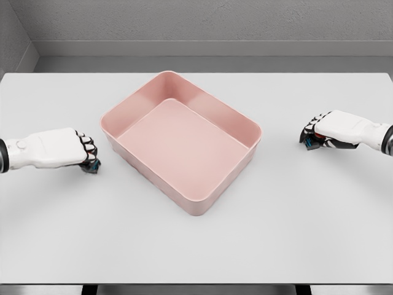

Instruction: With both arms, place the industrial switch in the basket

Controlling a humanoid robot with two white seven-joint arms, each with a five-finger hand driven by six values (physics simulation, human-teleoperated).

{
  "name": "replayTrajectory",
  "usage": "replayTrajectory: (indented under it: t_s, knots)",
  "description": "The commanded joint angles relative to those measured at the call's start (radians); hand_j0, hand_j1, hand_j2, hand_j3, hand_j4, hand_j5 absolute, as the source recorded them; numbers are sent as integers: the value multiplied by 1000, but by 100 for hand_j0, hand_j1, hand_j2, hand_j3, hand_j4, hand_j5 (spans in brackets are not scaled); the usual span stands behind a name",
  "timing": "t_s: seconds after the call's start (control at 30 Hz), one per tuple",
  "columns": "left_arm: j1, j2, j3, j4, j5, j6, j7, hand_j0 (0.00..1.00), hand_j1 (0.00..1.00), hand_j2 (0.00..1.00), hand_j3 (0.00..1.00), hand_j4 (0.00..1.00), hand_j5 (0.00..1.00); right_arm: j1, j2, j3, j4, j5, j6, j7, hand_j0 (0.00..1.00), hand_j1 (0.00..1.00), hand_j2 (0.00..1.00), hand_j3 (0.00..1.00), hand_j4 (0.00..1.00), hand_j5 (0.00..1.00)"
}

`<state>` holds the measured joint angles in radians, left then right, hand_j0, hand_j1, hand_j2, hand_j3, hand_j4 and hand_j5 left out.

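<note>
The pink basket (pixel 182 140) sat empty and skewed at the middle of the white desk (pixel 295 233), with a hand well apart on each side. The left hand (pixel 73 149) was curled down over a small dark-and-blue thing (pixel 93 166) on the desk, and the right hand (pixel 322 131) was curled over a dark thing (pixel 314 142) with red and blue showing. Either may be a switch, though both were too hidden to tell; judging by this, each hand was gripping its piece low, ready to lift it over the basket's wall.
</note>
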<state>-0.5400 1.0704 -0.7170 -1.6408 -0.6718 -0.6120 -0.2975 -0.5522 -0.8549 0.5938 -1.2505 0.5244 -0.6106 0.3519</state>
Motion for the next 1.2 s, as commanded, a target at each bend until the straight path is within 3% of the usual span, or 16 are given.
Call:
replayTrajectory:
  t_s: [0.0,0.2,0.5,0.67,0.87,1.0,1.1,1.17]
  knots:
    - [-2,3,1,-4,8,1,-2,33,33,33,33,33,33,0,-1,0,0,3,0,2,52,52,52,52,52,52]
    - [-35,17,4,-17,20,1,-3,32,32,32,32,32,32,-3,-3,-17,0,0,0,2,51,51,51,51,51,51]
    - [-130,92,2,-20,124,1,-6,32,32,32,32,32,32,-25,-4,-52,-1,-7,0,2,48,48,48,48,48,48]
    - [-204,91,1,-22,169,1,-6,32,32,32,32,32,32,-25,-3,-80,-4,-10,0,2,48,48,48,48,48,48]
    - [-241,74,1,-28,169,1,-6,32,32,32,32,32,32,-25,-3,-112,-13,-23,0,-2,47,47,47,47,47,47]
    - [-265,14,-12,-43,169,1,-8,32,32,32,32,32,32,-28,1,-120,-33,-49,0,-2,47,47,47,47,47,47]
    - [-348,-82,-105,-40,169,1,-48,32,32,32,32,32,32,-38,-1,-120,-44,-70,0,-2,47,47,47,47,47,47]
    - [-371,-125,-110,-42,169,1,-68,32,32,32,32,32,32,-38,1,-121,-56,-72,0,-7,48,48,48,48,48,48]
